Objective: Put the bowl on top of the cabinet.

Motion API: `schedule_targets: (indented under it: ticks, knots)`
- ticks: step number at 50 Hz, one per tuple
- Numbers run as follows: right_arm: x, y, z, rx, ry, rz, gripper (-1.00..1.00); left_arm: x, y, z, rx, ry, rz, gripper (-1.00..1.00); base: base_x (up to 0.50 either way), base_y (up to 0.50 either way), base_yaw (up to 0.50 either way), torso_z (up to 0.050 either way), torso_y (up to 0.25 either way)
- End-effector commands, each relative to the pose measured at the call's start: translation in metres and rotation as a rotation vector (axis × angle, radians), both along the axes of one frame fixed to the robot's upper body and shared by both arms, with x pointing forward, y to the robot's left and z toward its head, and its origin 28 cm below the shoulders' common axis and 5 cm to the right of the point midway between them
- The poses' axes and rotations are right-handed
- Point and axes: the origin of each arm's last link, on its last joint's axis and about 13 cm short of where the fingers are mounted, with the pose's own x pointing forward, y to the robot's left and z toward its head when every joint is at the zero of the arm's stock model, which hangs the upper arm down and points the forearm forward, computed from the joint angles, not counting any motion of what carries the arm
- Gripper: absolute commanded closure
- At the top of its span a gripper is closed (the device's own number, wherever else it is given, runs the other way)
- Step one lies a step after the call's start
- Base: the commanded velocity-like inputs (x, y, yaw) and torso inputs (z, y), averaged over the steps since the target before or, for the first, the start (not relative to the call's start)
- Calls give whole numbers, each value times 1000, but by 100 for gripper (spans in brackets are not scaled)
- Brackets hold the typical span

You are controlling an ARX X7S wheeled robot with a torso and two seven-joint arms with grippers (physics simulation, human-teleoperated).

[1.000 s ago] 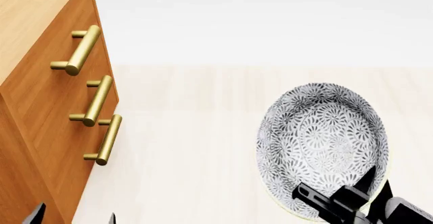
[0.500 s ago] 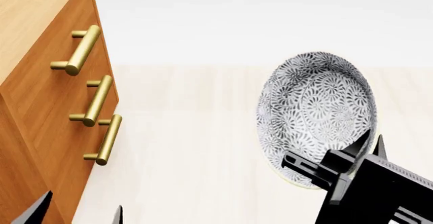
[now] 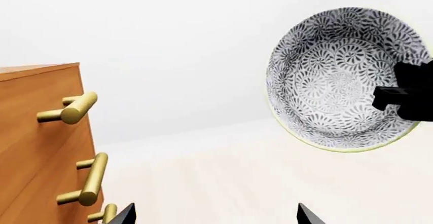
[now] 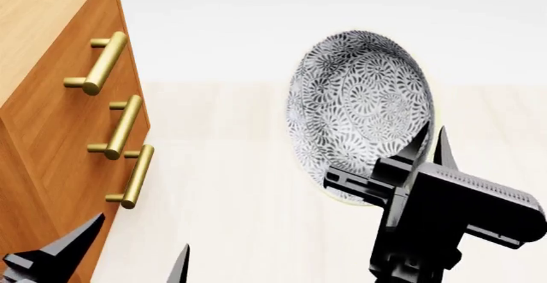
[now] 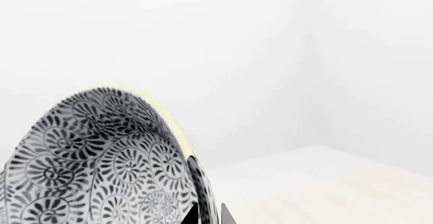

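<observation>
Right gripper [image 4: 427,152] up in the air, black, pinched onto the rim of the bowl [image 4: 359,107]. One fingertip lies inside the bowl against the patterned wall, the other pokes up behind the rim; nothing else carries the bowl. The right wrist view confirms it: the fingertips [image 5: 203,215] are closed tight on the bowl's edge [image 5: 108,168] with almost no gap.

Bowl is tipped steeply, its open face turned towards the cabinet [image 4: 51,123] side, so the whole grey floral inside shows from the head view. It hangs clear of the pale floor [image 4: 239,187], to the right of the cabinet and well apart from it, not touching it. A thin yellowish line runs along the rim.

Cabinet: orange-brown front, lighter wood top at the upper left corner of the head view, three brass bar handles [image 4: 115,126] in a row down its front.

Left gripper [image 4: 128,257] low at the near edge of the head view, just in front of the cabinet's lower front. Its two dark fingertips are spread wide with bare floor between them; it holds nothing. Left wrist view shows the same spread tips [image 3: 125,215] and the bowl [image 3: 331,77] high and off to the side.

No writing, brand or label readable on anything.
</observation>
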Motion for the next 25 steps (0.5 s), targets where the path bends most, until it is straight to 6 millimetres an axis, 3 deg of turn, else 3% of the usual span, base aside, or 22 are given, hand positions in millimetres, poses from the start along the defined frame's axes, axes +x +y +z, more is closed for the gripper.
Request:
schedule_targets:
  ticks: [1,16,22,25]
  knots:
    - [10,1,-1,-22,-51,59,100,1,-5,10,7,1,-38,-100,0,0,0,0,0]
    - [16,-5,-8,27,-99,171,100,-1,-9,12,18,-10,-56,-100,0,0,0,0,1]
    - [14,-7,-8,54,-124,342,100,0,-9,12,12,-9,-52,-100,0,0,0,0,0]
    - [15,-9,-9,52,-133,334,100,0,-9,11,10,-8,-55,-100,0,0,0,0,3]
